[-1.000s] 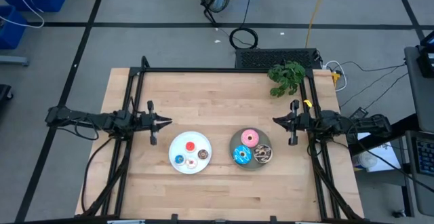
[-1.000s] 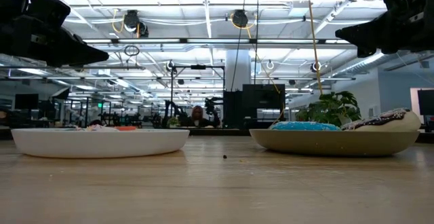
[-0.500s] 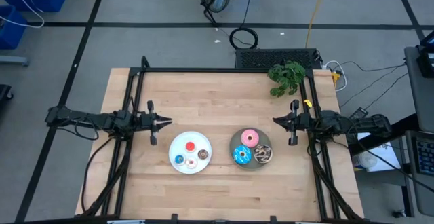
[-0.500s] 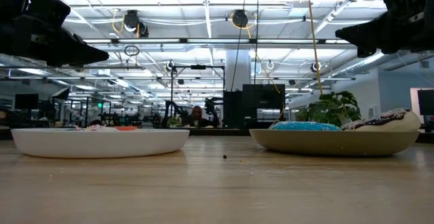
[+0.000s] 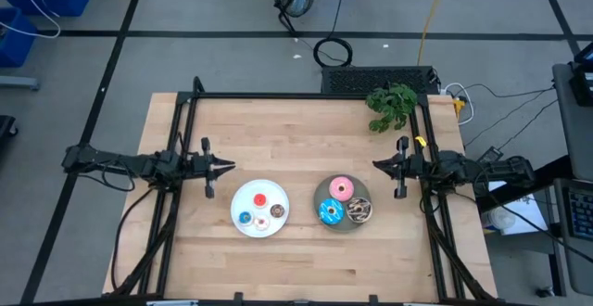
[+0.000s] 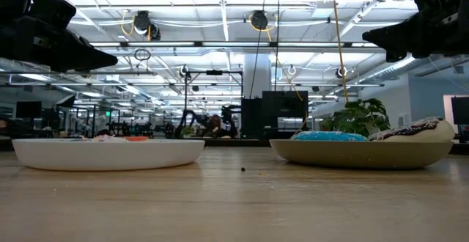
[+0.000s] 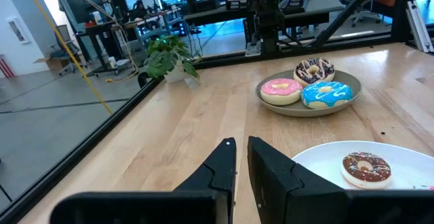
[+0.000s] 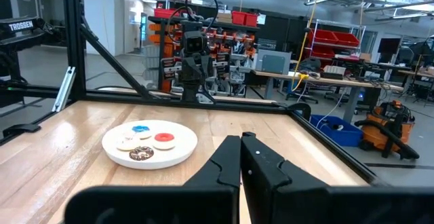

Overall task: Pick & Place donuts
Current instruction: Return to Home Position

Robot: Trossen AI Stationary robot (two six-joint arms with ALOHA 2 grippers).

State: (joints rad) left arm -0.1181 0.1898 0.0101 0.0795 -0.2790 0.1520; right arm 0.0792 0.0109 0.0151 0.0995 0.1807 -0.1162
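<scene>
Lower centre of the high view, toward the front edge of the table [image 5: 278, 130]: two plates side by side, not touching. White plate [image 5: 235, 204], on the left, holds four tiny rings, counted: small red-orange donut [image 5: 260, 197], small blue donut [image 5: 245, 218], small whitish donut [image 5: 262, 223], small brown donut [image 5: 276, 211]. They lie close together, none stacked. Grey plate [image 5: 318, 195], on the right, holds three bigger ones: pink donut [image 5: 341, 189], blue-sprinkled donut [image 5: 331, 213], dark brown-sprinkled donut [image 5: 359, 211], packed and apparently touching. Seven rings in all, none on bare wood. Handling, my guess: toy pieces, light, fairly stiff, with glossy icing that may be slick; unlikely to break. Best hold would be across the ring wall, one finger down the hole and one outside. The tiny ones would probably pinch better across their full width, though neighbours crowd the approach. Farther up, mid-frame: left gripper [image 5: 227, 166] at the left rail, right gripper [image 5: 378, 165] at the right rail. Both are raised off the wood, pointing inward, each well clear of the plates. Both wrist views show the finger pairs drawn together with nothing between them, so both are empty. Two arms, two plates. Beyond, at the upper right of the table: one plant [image 5: 391, 105]. The job looks finished, with no donut left to move.
</scene>
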